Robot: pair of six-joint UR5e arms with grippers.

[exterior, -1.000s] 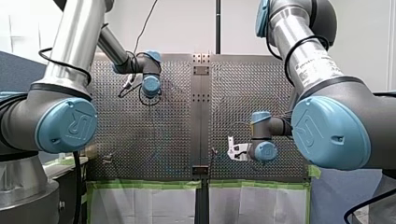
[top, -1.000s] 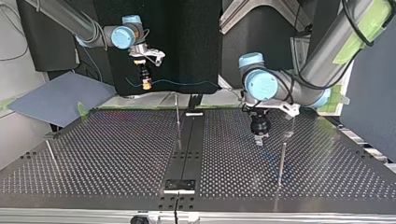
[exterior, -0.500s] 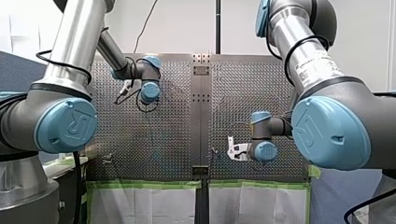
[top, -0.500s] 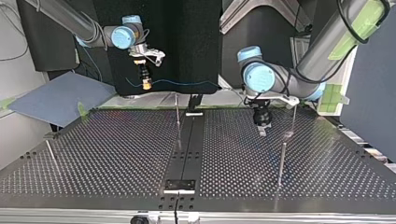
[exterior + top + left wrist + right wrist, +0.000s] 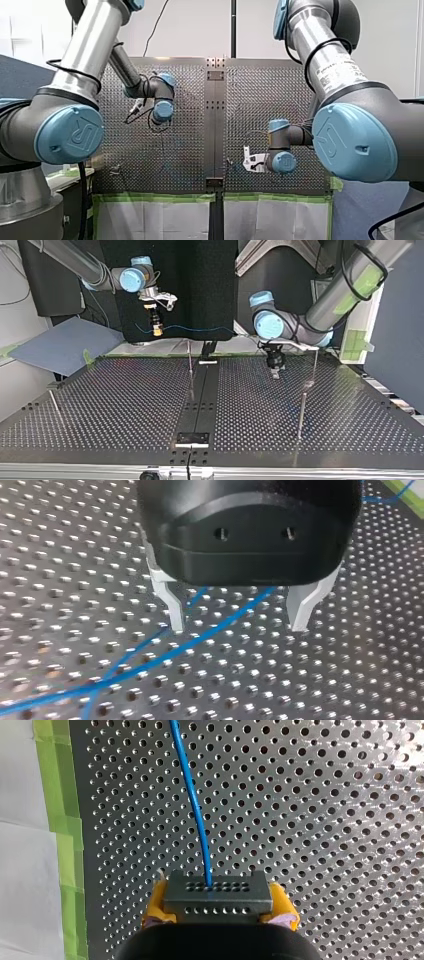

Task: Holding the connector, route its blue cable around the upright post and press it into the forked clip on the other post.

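Note:
My right gripper [image 5: 157, 330] hangs high over the far edge at the top view's left, its yellow pads [image 5: 156, 902] shut on the dark grey connector [image 5: 218, 890]. The blue cable [image 5: 200, 329] runs from the connector toward the view's middle. My left gripper [image 5: 239, 625] stands open just above the perforated table, and the blue cable [image 5: 165, 657] lies on the plate under and between its metal fingers [image 5: 172, 607], untouched. In the top view my left gripper [image 5: 275, 373] is right of a thin upright post [image 5: 190, 362]. I cannot make out a forked clip.
Another post [image 5: 301, 412] rises at the top view's right, nearer the camera, and a third post [image 5: 54, 402] leans at its left. A black strip [image 5: 200, 400] runs down the table's middle. Green tape [image 5: 62, 835] lines the table's edge.
My left arm has slid its open gripper away from the top view's camera, toward the far edge and slightly left. My right arm and the connector have stayed put.

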